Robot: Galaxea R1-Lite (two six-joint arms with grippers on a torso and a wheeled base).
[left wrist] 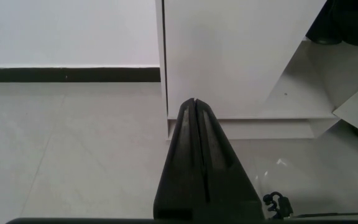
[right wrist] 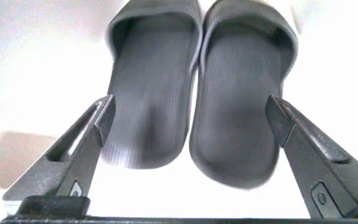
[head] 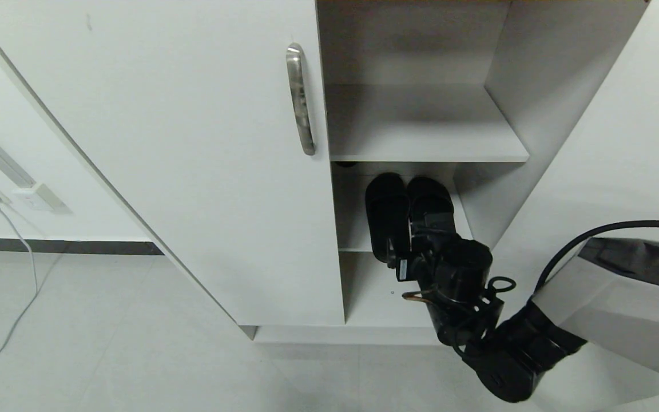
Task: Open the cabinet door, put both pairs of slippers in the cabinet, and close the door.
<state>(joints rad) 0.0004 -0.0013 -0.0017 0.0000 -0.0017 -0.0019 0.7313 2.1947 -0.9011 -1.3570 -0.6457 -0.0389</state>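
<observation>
The slippers point(head: 389, 209), likely light, soft and bendy and best pinched together at the heels, lie side by side at the shelf's point(head: 349, 229) front edge, the right hand point(right wrist: 190, 109) wide open, empty, flanking their heels.

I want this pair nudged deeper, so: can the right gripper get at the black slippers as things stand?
Probably yes: the right gripper is open, one finger on each side of the black slippers' heels, and nothing on the shelf lies between.
</observation>
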